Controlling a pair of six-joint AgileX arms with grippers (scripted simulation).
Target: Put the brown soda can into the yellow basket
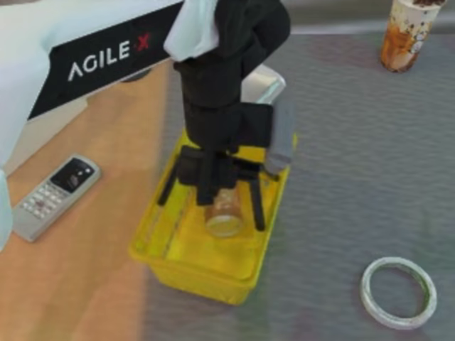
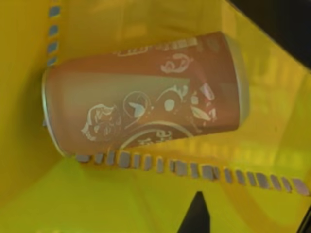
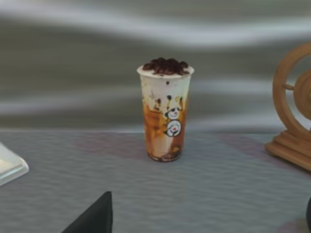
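Note:
The yellow basket point(image 1: 202, 280) stands at the table's middle, straddling the wood and the grey mat. The brown soda can point(image 1: 225, 214) lies on its side on the basket's floor. In the left wrist view the brown soda can point(image 2: 146, 102) rests against the slotted wall of the yellow basket point(image 2: 87, 199). My left gripper point(image 1: 212, 213) hangs inside the basket right above the can, open, its fingers spread to either side and apart from the can. Only two dark fingertips point(image 2: 197, 216) show in the left wrist view. My right gripper point(image 3: 206, 206) is outside the top view, open and empty, facing the cup.
A grey remote point(image 1: 53, 195) lies on the wood at the left. A white ring point(image 1: 398, 291) lies at the front right. A white-and-brown cup point(image 1: 407, 32) stands at the back right. A white box point(image 1: 269, 79) sits behind the basket. A wooden wheel stand point(image 3: 294, 121) stands beside the cup.

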